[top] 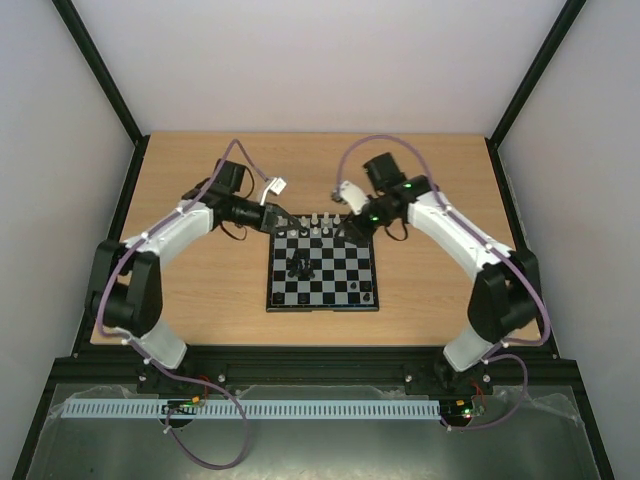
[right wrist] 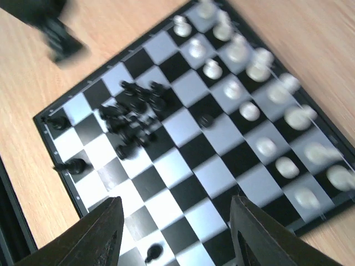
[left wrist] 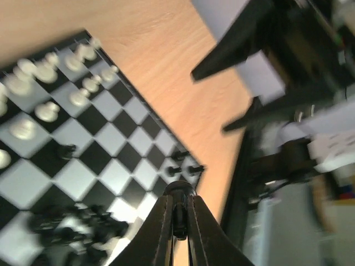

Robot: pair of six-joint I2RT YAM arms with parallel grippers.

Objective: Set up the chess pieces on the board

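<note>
The board (top: 322, 300) lies in the middle of the table. White chess pieces (top: 318, 222) line its far rows, and a heap of black chess pieces (top: 298, 266) lies toppled left of centre. A few black pieces (top: 368, 292) stand near its front right corner. My left gripper (top: 285, 222) hangs over the far left corner. In the left wrist view this gripper (left wrist: 180, 202) is shut on a small black piece (left wrist: 181, 189). My right gripper (top: 347, 232) is over the far right squares. Seen from the right wrist, it (right wrist: 177, 233) is open with nothing between its fingers above the board (right wrist: 183, 166).
The wooden table (top: 200, 290) surrounds the board, with black frame posts at its corners. Single black pieces (right wrist: 154, 252) stand on squares below the right gripper. The black heap (right wrist: 133, 113) and white rows (right wrist: 266, 111) also appear in the right wrist view.
</note>
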